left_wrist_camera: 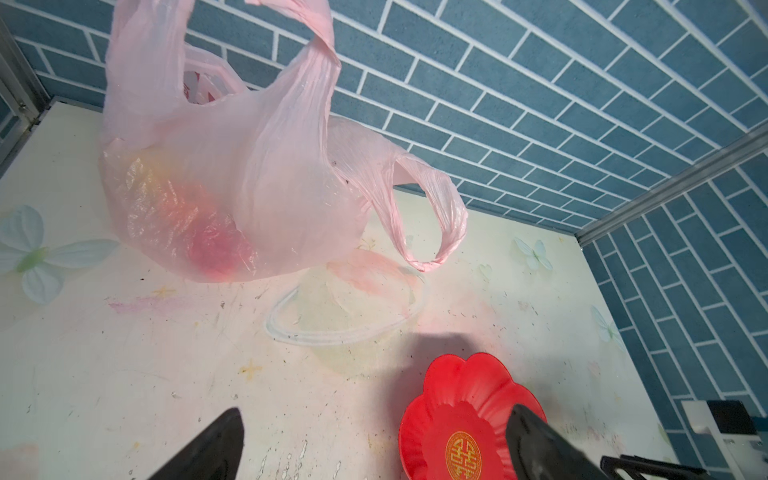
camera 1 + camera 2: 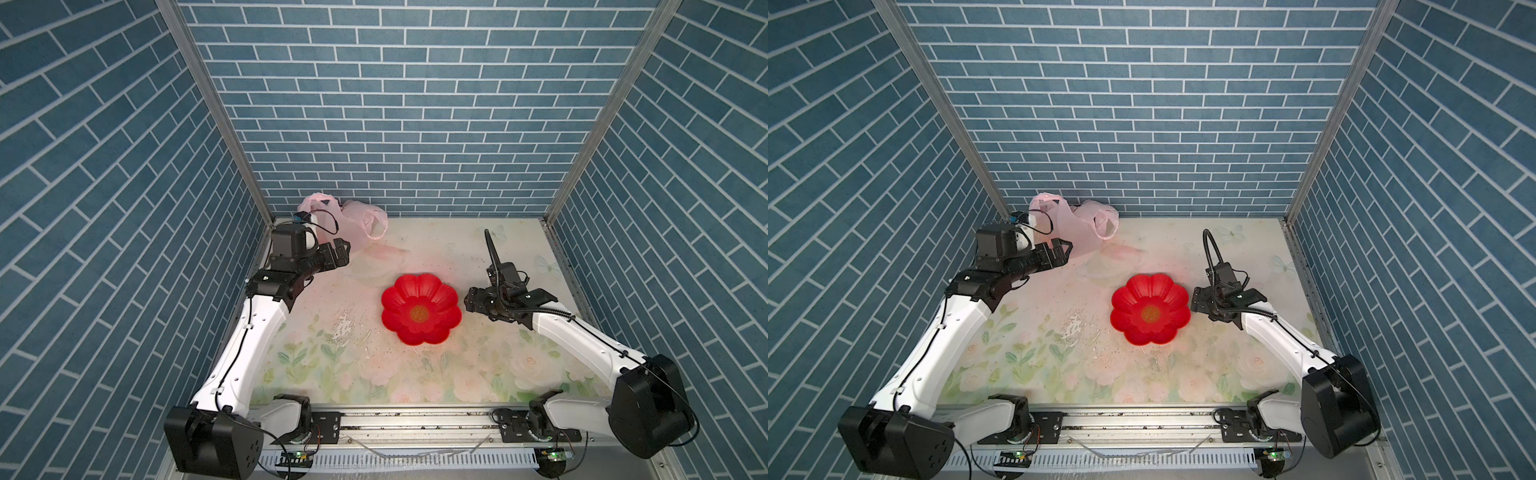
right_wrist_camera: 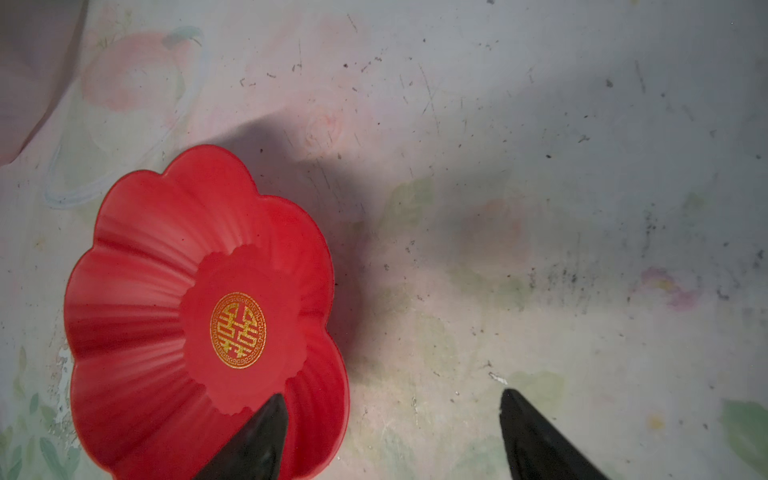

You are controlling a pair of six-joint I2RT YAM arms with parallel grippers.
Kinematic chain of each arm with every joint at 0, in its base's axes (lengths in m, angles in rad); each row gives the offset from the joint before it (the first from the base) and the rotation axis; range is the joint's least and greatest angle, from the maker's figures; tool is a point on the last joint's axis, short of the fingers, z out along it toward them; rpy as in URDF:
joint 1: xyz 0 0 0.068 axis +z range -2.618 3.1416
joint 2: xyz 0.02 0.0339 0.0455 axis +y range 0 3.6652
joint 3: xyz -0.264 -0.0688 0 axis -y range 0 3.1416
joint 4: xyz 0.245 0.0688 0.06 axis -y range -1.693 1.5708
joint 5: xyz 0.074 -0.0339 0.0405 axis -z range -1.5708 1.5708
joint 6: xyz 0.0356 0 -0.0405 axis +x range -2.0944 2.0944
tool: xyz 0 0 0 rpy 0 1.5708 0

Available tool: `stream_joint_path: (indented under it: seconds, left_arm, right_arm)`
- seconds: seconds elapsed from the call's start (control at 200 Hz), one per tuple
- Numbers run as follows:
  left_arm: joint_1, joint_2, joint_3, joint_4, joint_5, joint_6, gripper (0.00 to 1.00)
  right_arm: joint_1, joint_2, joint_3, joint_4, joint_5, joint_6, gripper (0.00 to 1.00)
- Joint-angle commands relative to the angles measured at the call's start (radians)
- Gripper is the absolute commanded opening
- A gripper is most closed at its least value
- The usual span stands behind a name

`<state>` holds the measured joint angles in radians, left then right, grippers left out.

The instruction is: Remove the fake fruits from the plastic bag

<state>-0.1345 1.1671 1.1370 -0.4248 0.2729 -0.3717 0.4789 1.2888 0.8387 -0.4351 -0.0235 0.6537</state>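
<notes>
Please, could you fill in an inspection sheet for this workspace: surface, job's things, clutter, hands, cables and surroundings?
Surface: floral table cover, scuffed, with dark specks.
Job's things: plastic bag at the far left, by the back wall, handles up; fake fruits show only as red and yellow blurs through it, none seen outside.
Clutter: red flower-shaped bowl, empty, mid-table.
Hands: left hand open, just short of the bag; right hand open, empty, at the bowl's rim.
Cables: black cable loop at the left wrist; ribbed black hose rising above the right arm.
Surroundings: blue brick-pattern walls on three sides.
</notes>
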Motion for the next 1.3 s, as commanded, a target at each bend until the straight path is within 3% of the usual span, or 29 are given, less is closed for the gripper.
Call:
stream_joint_path:
  seconds: [0.0, 0.3, 0.46, 0.645, 0.865, 1.295]
  left_arm:
    - [-0.014, -0.026, -0.026, 0.038, 0.078, 0.027, 0.99]
    - [-0.020, -0.017, -0.026, 0.029, 0.081, 0.025, 0.99]
    - [-0.021, -0.010, -0.023, 0.025, 0.079, 0.028, 0.99]
    - [-0.022, -0.006, -0.025, 0.025, 0.079, 0.024, 0.99]
    - [-0.022, -0.005, -0.025, 0.023, 0.082, 0.022, 0.99]
    - [-0.022, -0.026, -0.022, 0.015, 0.071, 0.015, 0.99]
  right_arm:
    - [0.027, 0.039, 0.007, 0.028, -0.020, 0.081, 0.74]
    - [0.079, 0.187, 0.046, 0.066, -0.058, 0.089, 0.67]
    - [0.095, 0.255, 0.071, 0.095, -0.092, 0.089, 0.56]
    - [0.109, 0.293, 0.079, 0.099, -0.105, 0.098, 0.27]
    - [0.111, 0.237, 0.023, 0.101, -0.085, 0.127, 0.00]
    - [0.106, -0.038, -0.155, -0.073, 0.037, 0.207, 0.00]
